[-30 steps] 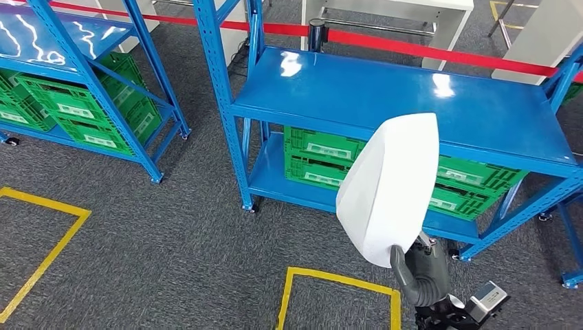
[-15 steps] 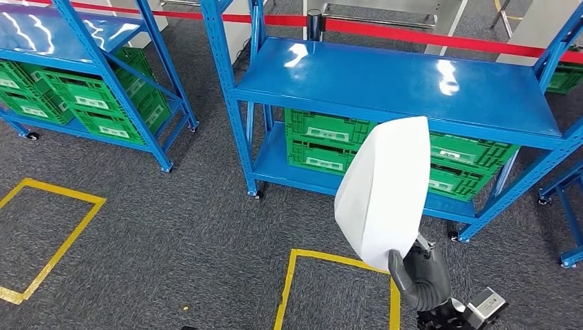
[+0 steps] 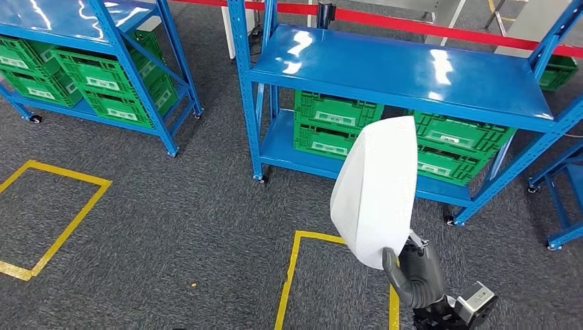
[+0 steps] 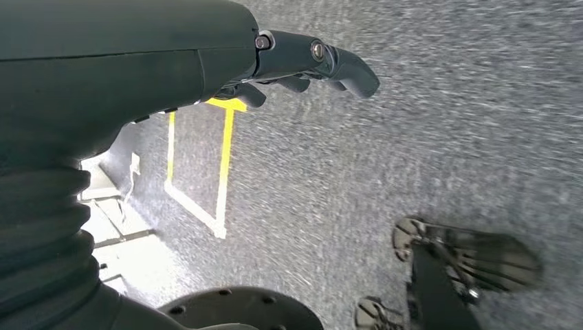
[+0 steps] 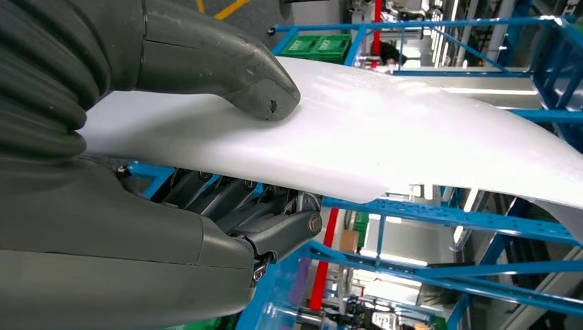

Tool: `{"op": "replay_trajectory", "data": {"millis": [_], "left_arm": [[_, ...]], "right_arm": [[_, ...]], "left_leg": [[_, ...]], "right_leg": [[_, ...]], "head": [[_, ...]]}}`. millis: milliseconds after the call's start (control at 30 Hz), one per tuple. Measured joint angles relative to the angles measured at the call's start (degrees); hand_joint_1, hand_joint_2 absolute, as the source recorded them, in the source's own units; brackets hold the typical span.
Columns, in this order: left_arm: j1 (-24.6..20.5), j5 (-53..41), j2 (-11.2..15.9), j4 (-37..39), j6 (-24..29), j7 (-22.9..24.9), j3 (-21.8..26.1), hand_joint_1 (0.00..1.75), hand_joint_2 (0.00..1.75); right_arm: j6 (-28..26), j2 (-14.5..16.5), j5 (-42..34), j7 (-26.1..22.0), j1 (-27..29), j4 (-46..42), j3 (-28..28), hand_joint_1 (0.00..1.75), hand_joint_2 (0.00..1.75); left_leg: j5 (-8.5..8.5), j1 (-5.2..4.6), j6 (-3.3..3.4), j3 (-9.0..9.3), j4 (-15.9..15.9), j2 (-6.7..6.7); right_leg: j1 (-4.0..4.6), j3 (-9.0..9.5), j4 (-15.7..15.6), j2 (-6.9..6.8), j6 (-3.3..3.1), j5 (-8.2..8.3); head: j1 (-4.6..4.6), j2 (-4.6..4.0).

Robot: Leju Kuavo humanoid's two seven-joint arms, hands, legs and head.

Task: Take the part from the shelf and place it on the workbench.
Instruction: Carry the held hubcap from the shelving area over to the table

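While my right hand (image 3: 414, 273) has its fingers (image 5: 265, 237) clamped on it, the part (image 3: 376, 188) looks smooth, white, curved, tapering downward.

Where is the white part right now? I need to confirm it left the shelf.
In the head view the white part is held up by the right hand, right of centre, in front of the blue shelf, above the yellow floor marking.

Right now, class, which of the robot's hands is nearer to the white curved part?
Right. The right hand grips the white curved part at its lower edge, thumb on one face, fingers beneath. The left hand hangs over the grey carpet, holding nothing.
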Motion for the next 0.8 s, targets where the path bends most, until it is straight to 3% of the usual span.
{"op": "replay_trajectory", "data": {"millis": [67, 133, 200, 233, 300, 367, 400, 467, 500, 567, 633, 700, 733, 767, 800], "left_arm": [[0.0, -0.2, -0.1, 0.0, 0.0, 0.1, 0.2, 0.0, 1.75], [0.0, -0.6, -0.1, 0.0, 0.2, 0.2, 0.3, 0.0, 1.75], [0.2, -0.6, 0.1, 0.0, 0.3, 0.1, 0.4, 0.0, 1.75], [0.3, -0.7, 0.2, 0.0, 0.2, -0.2, 0.5, 0.0, 1.75], [0.4, -0.8, 0.6, 0.0, -0.3, -0.7, 0.7, 0.0, 1.75], [0.3, -0.8, 1.0, 0.0, -0.8, -0.8, 0.7, 0.0, 1.75], [0.3, -0.5, 1.2, 0.0, -1.0, -0.8, 0.8, 0.0, 1.75], [0.3, 0.5, 1.4, 0.0, -1.3, -0.7, 1.3, 0.0, 1.75], [0.3, 0.9, 1.5, 0.0, -1.6, -0.4, 1.7, 0.0, 1.75], [0.2, 1.1, 1.6, -0.1, -2.0, 0.6, 2.1, 0.0, 1.75], [0.2, 1.2, 1.6, -0.1, -1.9, 1.2, 2.4, 0.0, 1.75], [0.3, 1.8, 1.5, -0.1, -1.7, 0.9, 2.9, 0.0, 1.75], [0.4, 2.2, 1.5, 0.0, -1.6, 0.7, 3.3, 0.0, 1.75], [0.4, 2.3, 1.5, 0.0, -1.6, 0.4, 3.6, 0.0, 1.75], [0.4, 2.4, 1.5, 0.0, -1.6, 0.3, 3.9, 0.0, 1.75]], "right_arm": [[0.4, 0.0, 0.1, -0.1, -0.4, 0.0, 0.0, 1.75, 1.75], [1.4, 0.0, 0.1, -0.2, -0.7, 0.0, 0.0, 1.75, 1.75], [2.3, 0.1, 0.1, -0.3, -1.0, 0.2, 0.0, 1.75, 1.75], [2.6, 0.1, 0.2, -0.3, -1.1, 0.2, 0.0, 1.75, 1.75], [3.0, 0.3, 0.3, -0.4, -1.3, 0.3, 0.0, 1.75, 1.75], [3.3, 0.4, 0.1, -0.2, -1.3, 0.4, 0.0, 1.75, 1.75], [3.3, 0.5, 0.0, 0.0, -1.3, 0.5, 0.0, 1.75, 1.75], [2.8, 0.5, 0.6, 0.5, -1.3, 0.8, -0.1, 1.75, 1.75], [2.4, 0.5, 1.1, 0.5, -1.3, 0.9, -0.1, 1.75, 1.75], [1.7, 0.5, 1.5, 0.3, -1.0, 0.8, -0.1, 1.75, 1.75], [2.0, 0.5, 0.2, 0.2, -0.6, 0.6, -0.1, 1.75, 1.75], [2.6, 0.5, -1.2, 0.5, -0.4, 0.7, -0.1, 1.75, 1.75], [2.8, 0.5, -1.5, 0.6, -0.3, 0.9, -0.1, 1.75, 1.75], [3.0, 0.5, -1.6, 0.6, -0.3, 1.2, -0.1, 1.75, 1.75], [3.1, 0.5, -1.5, 0.5, -0.3, 1.6, -0.1, 1.75, 1.75]], "left_leg": [[0.9, -0.19, -0.39, -1.33, 0.6, 0.01], [1.92, -0.2, -1.02, -1.8, 0.6, 0.04], [2.76, -0.09, -1.76, -2.02, 0.3, -0.01], [1.97, -0.04, -2.11, -2.45, 0.8, -0.13], [-2.82, 0.18, -2.8, -3.73, 4.5, -0.37], [-8.25, 0.44, -3.45, -4.98, 11.4, -0.43], [-9.14, 0.55, -3.67, -5.1, 14.3, -0.42], [-7.01, 0.71, -3.9, -3.12, 15.6, -0.43], [-5.39, 0.79, -3.93, -0.76, 13.4, -0.44], [-5.36, 0.79, -3.73, 5.67, 5.1, -0.63], [-7.16, 0.51, -2.99, 9.11, -0.7, -0.8], [-6.69, 0.34, -1.74, 8.55, -1.5, -0.63], [-6.02, 0.37, -1.09, 7.93, -1.6, -0.44], [-5.24, 0.44, -0.5, 7.15, -1.7, -0.25], [-4.41, 0.5, -0.07, 6.28, -1.8, -0.09]], "right_leg": [[0.43, 6.21, -8.5, 0.01, -0.86, -0.34], [0.81, 8.68, -13.3, 0.07, -1.49, -1.77], [0.76, 7.96, -14.0, 0.02, -2.09, -0.87], [0.62, 7.41, -14.2, -0.05, -2.51, -0.13], [0.3, 5.87, -14.5, -0.2, -3.12, 1.53], [0.26, 4.03, -14.4, -0.25, -3.25, 3.03], [0.25, 3.07, -14.3, -0.3, -3.18, 3.73], [0.16, 1.11, -13.8, -0.41, -2.9, 5.06], [0.1, 0.14, -13.5, -0.44, -2.68, 5.66], [0.1, -1.39, -12.7, -0.47, -2.08, 6.71], [0.16, -2.0, -12.5, -0.56, -1.41, 7.83], [0.06, -2.25, -12.9, -0.58, -0.67, 9.08], [-0.03, -2.63, -12.7, -0.48, -0.31, 8.74], [-0.11, -3.22, -11.7, -0.36, 0.0, 7.2], [-0.18, -4.03, -9.5, -0.26, 0.25, 4.58]], "head": [[-0.03, 0.0], [0.05, 0.0], [0.22, 0.0], [0.24, 0.0], [0.13, 0.0], [0.0, 0.0], [0.0, 0.0], [-0.01, 0.0], [-0.01, 0.0], [-0.03, 0.0], [-0.07, 0.0], [-0.08, 0.0], [-0.06, 0.0], [-0.01, 0.0], [0.03, 0.0]]}}
